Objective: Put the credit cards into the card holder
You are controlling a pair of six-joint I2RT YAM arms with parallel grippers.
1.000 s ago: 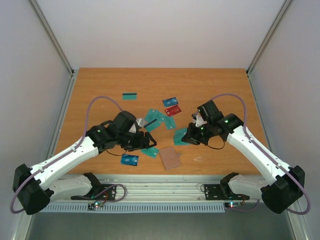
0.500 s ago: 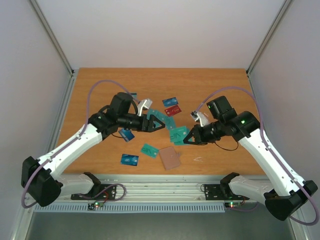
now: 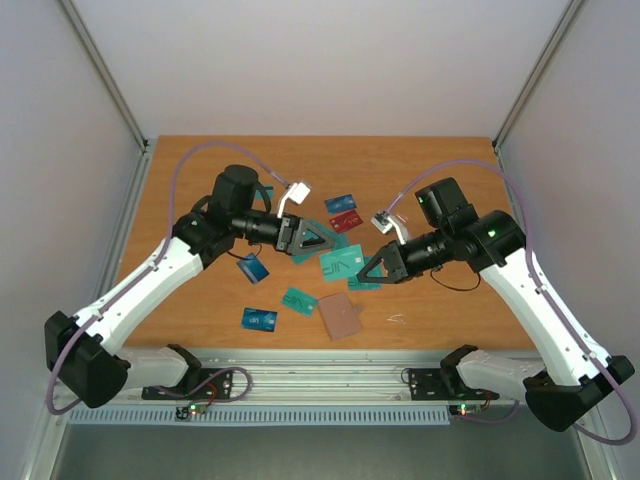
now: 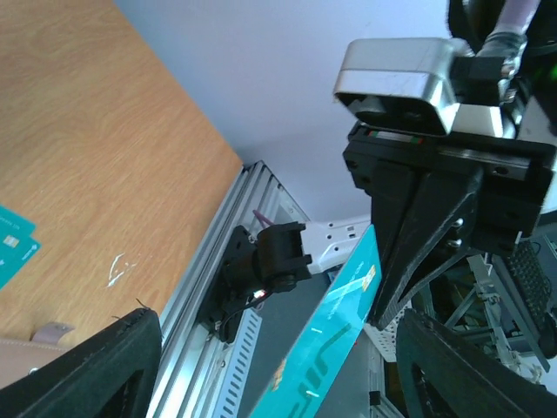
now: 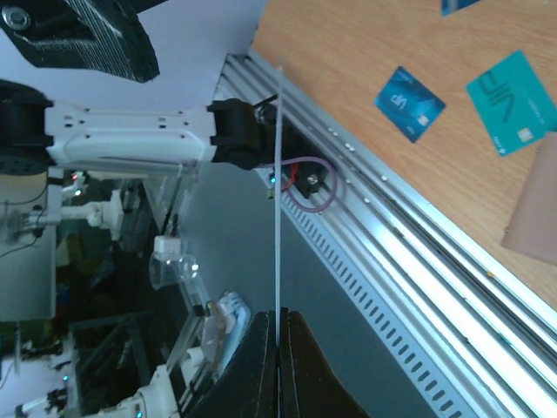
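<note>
**Op:** My right gripper (image 3: 368, 270) is clenched on one teal card (image 3: 342, 260), pinched near one end. The card sticks straight out past the fingertips, lifted off the table (image 3: 200, 170). On that wrist's camera I get it edge-on, a thin line rising from between the fingers (image 5: 261, 366).

**Obs:** And your left?

**Op:** My left gripper (image 3: 325, 242) is spread wide and grips nothing. The card's free end sits ahead of its fingers (image 4: 96, 374), in line with the gap and not touching, as far as I can tell.

**Obs:** How will the card handle?

**Op:** I judge it light and thin, stiff with a little spring. It looks glossy, so probably slippery. I'd take it on the flat faces, close to an edge. A shallow bite could let it pivot.

**Obs:** Where's the card holder?

**Op:** The card holder (image 3: 340, 316) lies flat on the table, below the right fingertips and slightly toward me. Loose cards (image 3: 298, 301) lie scattered beneath both grippers.
</note>
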